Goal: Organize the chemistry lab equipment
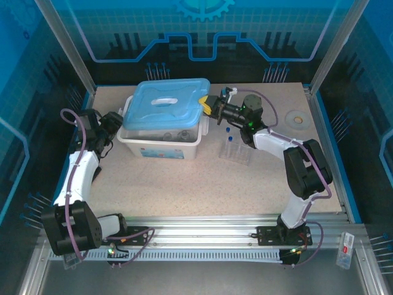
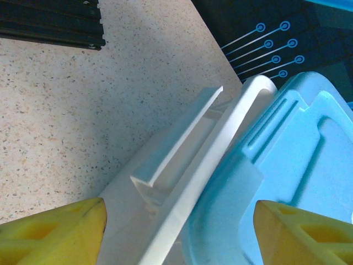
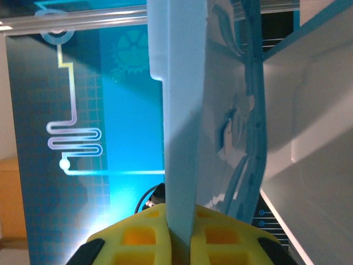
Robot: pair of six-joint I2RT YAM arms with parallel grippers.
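On a speckled bench (image 1: pixel 184 184), a white storage bin (image 1: pixel 161 146) sits left of centre under a pale blue lid (image 1: pixel 164 103). A small label (image 1: pixel 142 149) with a red mark on the bin's front is too small to read. From above, glass vessels (image 1: pixel 169 135) show dimly through the gap between the lid and the bin's front rim. A clear tube rack (image 1: pixel 236 153) stands just right of the bin, holding blue-capped tubes (image 1: pixel 231 140). A small round disc (image 1: pixel 297 118) lies well apart, near the bench's right edge.

The left wrist view adds the bin's moulded end handle (image 2: pixel 182 141) and a black ridged strip (image 2: pixel 49 22) on the bench beyond. The right wrist view adds the lid's thin edge and underside, with the bin's white wall beside it.

The right pincer (image 3: pixel 179 229) is clenched on the lid's right edge, its yellow fingers (image 3: pixel 138 234) pressed to either face. The left pincer (image 2: pixel 179 232) stands released at the bin's left end, one finger on the bench side and one over the lid; whether it touches cannot be told.
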